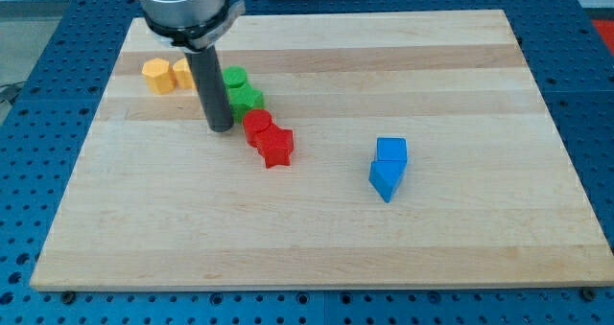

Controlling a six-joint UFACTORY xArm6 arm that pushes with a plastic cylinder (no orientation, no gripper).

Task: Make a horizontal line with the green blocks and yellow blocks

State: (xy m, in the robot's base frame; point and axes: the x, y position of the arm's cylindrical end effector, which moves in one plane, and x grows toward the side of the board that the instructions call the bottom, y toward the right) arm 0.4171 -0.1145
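My tip (220,129) rests on the board just left of the red blocks and below-left of the green ones. A yellow block (158,76) sits at the upper left; a second yellow block (180,73) beside it is partly hidden by the rod. A green round block (235,78) and a second green block (246,100) lie right of the rod, touching each other. The lower green block touches a red round block (256,124).
A red star-shaped block (276,146) lies below-right of the red round one. A blue cube (391,151) and a blue angular block (385,179) sit together right of centre. The wooden board (460,239) rests on a blue perforated table.
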